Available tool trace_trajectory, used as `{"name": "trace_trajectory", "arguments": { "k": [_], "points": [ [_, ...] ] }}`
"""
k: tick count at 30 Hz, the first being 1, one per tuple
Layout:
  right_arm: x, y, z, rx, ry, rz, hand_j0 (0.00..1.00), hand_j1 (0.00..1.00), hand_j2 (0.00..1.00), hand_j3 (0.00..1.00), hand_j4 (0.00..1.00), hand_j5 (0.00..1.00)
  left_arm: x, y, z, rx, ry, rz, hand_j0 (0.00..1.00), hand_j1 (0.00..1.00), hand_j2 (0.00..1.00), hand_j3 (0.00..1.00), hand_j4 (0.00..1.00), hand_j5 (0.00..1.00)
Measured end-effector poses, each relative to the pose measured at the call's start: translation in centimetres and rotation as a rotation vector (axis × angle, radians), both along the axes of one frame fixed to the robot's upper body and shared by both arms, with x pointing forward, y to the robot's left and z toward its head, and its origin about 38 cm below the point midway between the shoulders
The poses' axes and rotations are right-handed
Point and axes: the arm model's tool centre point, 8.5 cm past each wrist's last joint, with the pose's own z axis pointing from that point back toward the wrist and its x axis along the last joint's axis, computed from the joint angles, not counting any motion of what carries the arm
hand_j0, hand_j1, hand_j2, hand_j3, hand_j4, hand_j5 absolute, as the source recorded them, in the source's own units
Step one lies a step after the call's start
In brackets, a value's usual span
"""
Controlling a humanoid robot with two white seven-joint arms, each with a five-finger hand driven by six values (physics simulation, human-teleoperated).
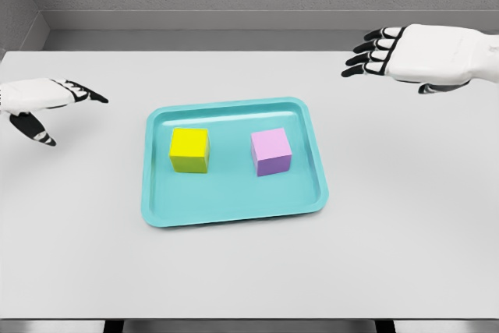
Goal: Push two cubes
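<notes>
A yellow cube [189, 150] and a pink cube [271, 151] stand side by side on a teal tray [234, 204] in the middle of the white table. The yellow one is on the tray's left half, the pink one on its right half, with a gap between them. My left hand [66, 111] hovers at the far left edge of the view, well left of the tray, fingers spread and holding nothing. Up at the right, my right hand [374, 56] floats beyond the tray's far right corner, fingers extended and empty.
The white table [405, 239] stretches around the tray on all sides. A grey wall runs behind its far edge. The table's near edge lies at the bottom of the view.
</notes>
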Motion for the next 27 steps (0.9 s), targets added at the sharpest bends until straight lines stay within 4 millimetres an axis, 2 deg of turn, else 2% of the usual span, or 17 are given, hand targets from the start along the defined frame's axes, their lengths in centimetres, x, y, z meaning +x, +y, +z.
{"name": "trace_trajectory", "arguments": {
  "k": [1, 2, 4, 5, 6, 7, 10, 11, 12, 14, 16, 17, 19, 25, 27],
  "points": [
    [0.1, 0.0, 0.6, 0.000, -0.014, 0.001, 1.00, 1.00, 1.00, 1.00, 1.00, 1.00, 0.0, -0.2, -0.1, 0.001, 0.005, -0.004, 1.00, 1.00, 1.00, 1.00, 1.00, 1.00],
    [0.1, 0.1, 1.2, 0.001, -0.028, 0.002, 1.00, 1.00, 1.00, 1.00, 1.00, 1.00, 0.1, -0.4, -0.1, 0.004, 0.009, -0.009, 0.86, 0.86, 0.86, 0.86, 0.86, 0.86],
    [0.2, -0.4, 1.5, 0.001, -0.031, -0.011, 1.00, 1.00, 1.00, 1.00, 1.00, 1.00, 0.6, -0.7, 0.7, 0.034, -0.001, -0.020, 0.16, 0.16, 0.16, 0.16, 0.16, 0.16],
    [0.2, -0.6, 1.0, -0.003, -0.018, -0.017, 0.81, 0.81, 0.81, 0.81, 0.81, 0.81, 0.9, -0.7, 1.1, 0.045, -0.009, -0.021, 0.01, 0.01, 0.01, 0.01, 0.01, 0.01],
    [0.2, -0.6, 0.8, -0.011, -0.009, -0.016, 0.10, 0.10, 0.10, 0.10, 0.10, 0.10, 1.2, -0.4, 1.5, 0.051, -0.014, -0.011, 0.01, 0.01, 0.01, 0.01, 0.01, 0.01],
    [0.1, -0.5, 0.0, -0.021, 0.011, -0.011, 0.00, 0.00, 0.00, 0.00, 0.00, 0.00, 1.6, -0.2, 2.2, 0.056, -0.025, 0.000, 0.02, 0.02, 0.02, 0.02, 0.02, 0.02],
    [-0.4, 0.5, -3.3, -0.066, 0.099, 0.022, 0.00, 0.00, 0.00, 0.00, 0.00, 0.00, 1.8, -0.1, 2.6, 0.065, -0.032, 0.004, 0.03, 0.03, 0.03, 0.03, 0.03, 0.03],
    [-0.6, 0.8, -4.3, -0.079, 0.125, 0.035, 0.00, 0.00, 0.00, 0.00, 0.00, 0.00, 1.9, -0.3, 2.6, 0.062, -0.035, -0.001, 0.07, 0.07, 0.07, 0.07, 0.07, 0.07],
    [-0.8, 1.1, -5.2, -0.092, 0.147, 0.046, 0.00, 0.00, 0.00, 0.00, 0.00, 0.00, 2.2, -1.1, 2.6, 0.053, -0.039, -0.014, 0.07, 0.07, 0.07, 0.07, 0.07, 0.07],
    [-1.2, 1.5, -6.6, -0.111, 0.182, 0.062, 0.00, 0.00, 0.00, 0.00, 0.00, 0.00, 2.6, -3.6, 1.3, 0.021, -0.025, -0.057, 0.07, 0.07, 0.07, 0.07, 0.07, 0.07],
    [-1.5, 2.2, -8.0, -0.127, 0.217, 0.083, 0.00, 0.00, 0.00, 0.00, 0.00, 0.00, 3.0, -5.8, 0.4, -0.004, -0.014, -0.094, 0.22, 0.22, 0.22, 0.22, 0.22, 0.22],
    [-1.7, 2.5, -8.6, -0.132, 0.231, 0.094, 0.00, 0.00, 0.00, 0.00, 0.00, 0.00, 3.1, -6.6, 0.0, -0.011, -0.007, -0.107, 0.22, 0.22, 0.22, 0.22, 0.22, 0.22],
    [-1.8, 3.2, -8.9, -0.137, 0.237, 0.115, 0.00, 0.00, 0.00, 0.00, 0.00, 0.00, 3.1, -7.6, -0.7, -0.004, 0.004, -0.127, 0.02, 0.02, 0.02, 0.02, 0.02, 0.02],
    [-2.0, 5.5, -9.6, -0.130, 0.242, 0.173, 0.00, 0.00, 0.00, 0.00, 0.00, 0.00, 2.9, -8.5, -1.6, 0.031, 0.013, -0.154, 0.04, 0.04, 0.04, 0.04, 0.04, 0.04],
    [-2.0, 6.1, -10.2, -0.139, 0.248, 0.184, 0.00, 0.00, 0.00, 0.00, 0.00, 0.00, 2.5, -8.5, -2.4, 0.047, 0.026, -0.161, 0.04, 0.04, 0.04, 0.04, 0.04, 0.04]
  ]
}}
